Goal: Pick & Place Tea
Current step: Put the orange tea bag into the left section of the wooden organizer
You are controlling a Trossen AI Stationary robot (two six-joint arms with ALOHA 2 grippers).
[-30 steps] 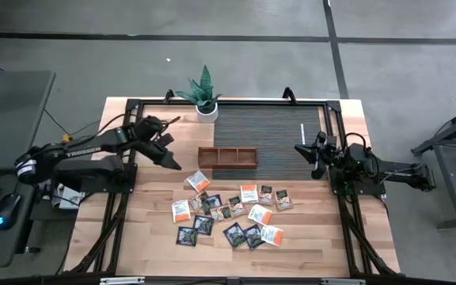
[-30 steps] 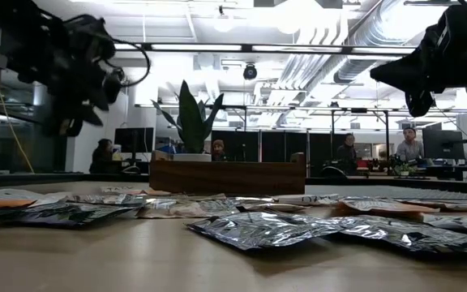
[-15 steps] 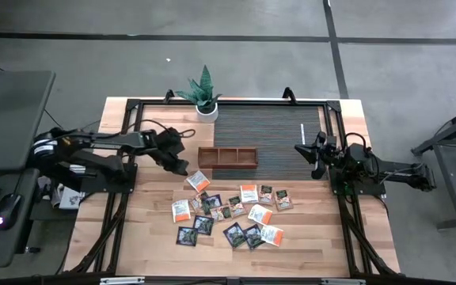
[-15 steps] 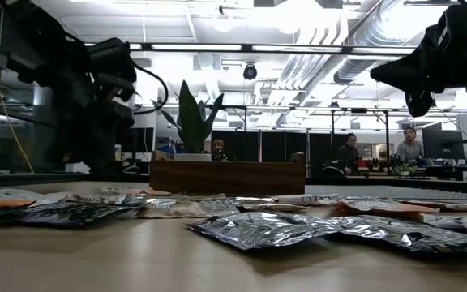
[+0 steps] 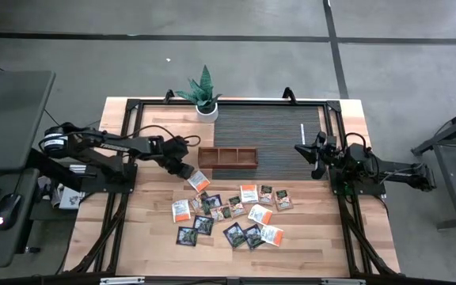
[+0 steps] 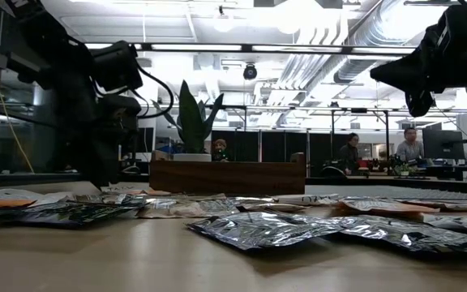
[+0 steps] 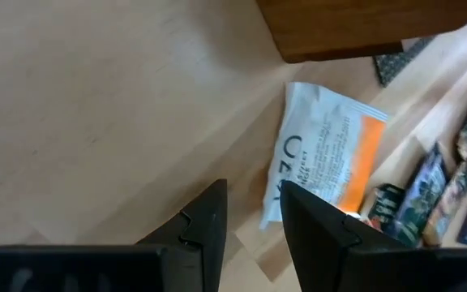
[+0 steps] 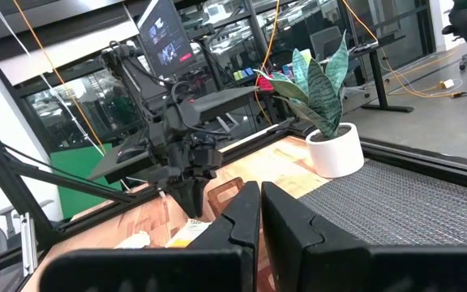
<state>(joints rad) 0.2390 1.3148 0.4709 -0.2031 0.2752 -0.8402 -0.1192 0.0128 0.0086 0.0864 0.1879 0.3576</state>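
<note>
Tea [image 5: 229,214] scattered on wooden table [image 5: 149,229].

Wooden table [image 5: 145,237]: sachets [image 5: 232,212], tray [image 5: 227,157], plant pot [image 5: 207,111], mat [image 5: 279,134]

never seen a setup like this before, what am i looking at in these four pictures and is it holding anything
Two dark robot arms work at a wooden table. One picture looks straight down, one looks level across the tabletop, and two come from cameras on the arms' wrists. On the table lie scattered tea sachets, a wooden tray with three compartments, a dark mat and a potted plant. The left pincer hangs low, fingers apart, beside a white-and-orange sachet near the tray's end; it holds nothing. The right pincer waits shut and empty at the table's right side, above the mat.
</note>
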